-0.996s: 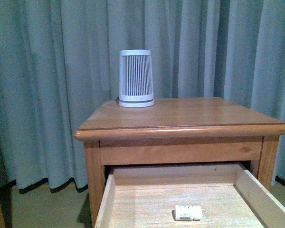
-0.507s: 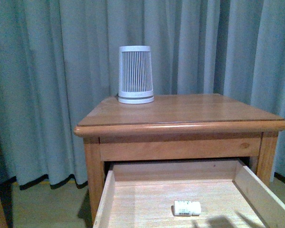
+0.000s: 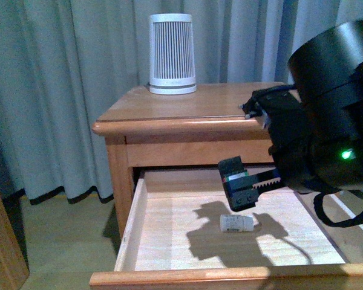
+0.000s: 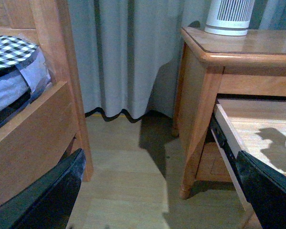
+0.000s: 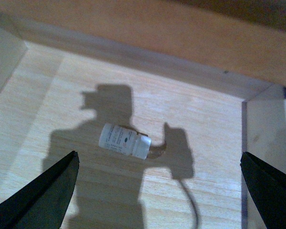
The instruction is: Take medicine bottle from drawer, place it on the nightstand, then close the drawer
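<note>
Trouble, if it comes, would most likely start with the bottle (image 3: 237, 223) itself. It lies on its side on the pale floor of the open drawer (image 3: 127, 223), round and small, so I judge that one finger arriving before the other could set it rolling away instead of trapping it. The right pincer (image 5: 158, 160) hangs above it with its fingers spread wide and nothing between them. In the right wrist view the bottle sits between the two fingers but nearer one of them, so the close could be lopsided unless the pincer centres first. Coming down too far would jam the fingertips into the drawer floor. On the way up, the arm could catch the overhanging edge of the nightstand (image 3: 193, 104), which juts out above the drawer's back part.

The drawer holds the bottle and nothing else that I can see. On the top surface a ribbed cylinder (image 3: 172, 54) stands at the back, leaving bare wood in front of it for the bottle. The left pincer (image 4: 159, 157) is also spread and empty, off over the floor beside the nightstand.
</note>
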Robot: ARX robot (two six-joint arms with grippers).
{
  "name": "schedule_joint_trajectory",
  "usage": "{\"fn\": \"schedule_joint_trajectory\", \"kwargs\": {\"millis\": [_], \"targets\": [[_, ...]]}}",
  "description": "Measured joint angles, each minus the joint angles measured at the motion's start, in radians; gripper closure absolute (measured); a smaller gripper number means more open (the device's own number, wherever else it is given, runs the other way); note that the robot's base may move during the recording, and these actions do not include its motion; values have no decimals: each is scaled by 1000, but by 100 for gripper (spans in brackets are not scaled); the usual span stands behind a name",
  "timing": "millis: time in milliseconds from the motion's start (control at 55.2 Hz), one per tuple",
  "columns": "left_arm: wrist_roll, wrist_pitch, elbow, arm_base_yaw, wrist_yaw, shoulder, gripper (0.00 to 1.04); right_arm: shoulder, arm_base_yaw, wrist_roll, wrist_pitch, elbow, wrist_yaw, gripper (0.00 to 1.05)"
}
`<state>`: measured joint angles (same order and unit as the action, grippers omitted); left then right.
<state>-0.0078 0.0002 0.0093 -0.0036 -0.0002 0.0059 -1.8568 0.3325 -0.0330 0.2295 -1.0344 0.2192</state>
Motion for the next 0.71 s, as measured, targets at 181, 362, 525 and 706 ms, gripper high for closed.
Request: {"fn": "schedule_joint_trajectory", "kwargs": {"millis": [181, 362, 525, 706], "targets": [[0, 0, 0, 0, 0, 0, 7, -113, 5, -35, -9, -68, -30, 0], [0, 0, 0, 0, 0, 0, 7, -165, 3, -141, -90, -161, -122, 0], [0, 0, 0, 0, 0, 0, 7, -204, -24, -288, -237, -282, -185, 0], [0, 0, 0, 0, 0, 0, 7, -251, -83, -388, -348, -404, -232, 0]]}}
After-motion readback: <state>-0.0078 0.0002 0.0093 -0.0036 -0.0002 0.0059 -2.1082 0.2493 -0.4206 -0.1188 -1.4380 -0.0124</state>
